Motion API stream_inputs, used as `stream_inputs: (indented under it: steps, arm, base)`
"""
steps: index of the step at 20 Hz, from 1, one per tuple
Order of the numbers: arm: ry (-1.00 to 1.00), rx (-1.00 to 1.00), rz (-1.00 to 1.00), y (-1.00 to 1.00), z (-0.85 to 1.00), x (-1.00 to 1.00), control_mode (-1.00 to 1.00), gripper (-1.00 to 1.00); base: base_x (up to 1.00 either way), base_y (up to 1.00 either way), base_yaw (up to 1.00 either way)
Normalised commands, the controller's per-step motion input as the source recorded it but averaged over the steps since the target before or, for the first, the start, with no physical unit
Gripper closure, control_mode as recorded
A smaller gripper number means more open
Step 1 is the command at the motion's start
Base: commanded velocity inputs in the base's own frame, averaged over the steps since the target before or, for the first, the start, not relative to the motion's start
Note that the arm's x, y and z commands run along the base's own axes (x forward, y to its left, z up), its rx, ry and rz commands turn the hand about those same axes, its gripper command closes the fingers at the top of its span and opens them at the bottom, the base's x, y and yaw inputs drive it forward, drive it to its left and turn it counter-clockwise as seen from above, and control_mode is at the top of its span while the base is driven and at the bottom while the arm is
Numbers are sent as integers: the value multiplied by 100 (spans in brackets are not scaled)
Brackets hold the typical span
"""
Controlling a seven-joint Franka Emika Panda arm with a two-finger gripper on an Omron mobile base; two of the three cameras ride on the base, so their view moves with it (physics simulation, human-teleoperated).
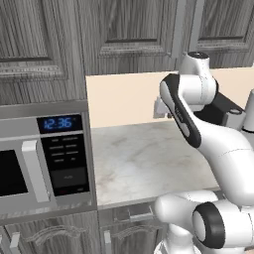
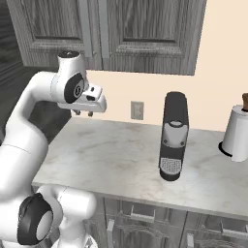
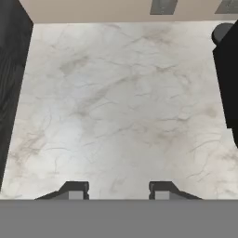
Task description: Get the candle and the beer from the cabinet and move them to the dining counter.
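Observation:
My gripper (image 2: 84, 114) hangs fingers-down over the left part of a marble wall counter (image 2: 116, 160), well above its top. In the hand view the gripper (image 3: 118, 191) is open, with only bare marble between its two dark fingertips (image 3: 76, 189). Above it, dark grey wood-grain wall cabinet doors (image 2: 145, 34) with raised panels and silver bar handles (image 2: 102, 26) are shut; the same doors (image 1: 129, 30) run along the top of the left base view. The candle and the beer are hidden. The dining counter is out of view.
A microwave (image 1: 44, 158) stands at the counter's left end. To the right of the gripper are a black coffee machine (image 2: 173, 138) and a white paper-towel roll (image 2: 237, 133). A wall outlet (image 2: 137, 110) sits behind the counter. Base cabinets (image 2: 145, 218) lie below.

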Motion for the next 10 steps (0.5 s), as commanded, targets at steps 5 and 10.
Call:
stream_inputs:
  steps: [5,10]
  arm:
    - [-2,0,0,0,-4,-24,-100,-100]
    - [1,2,-3,-28,-39,-20,-100,-100]
  base:
    - [0,0,0]
    - [0,0,0]
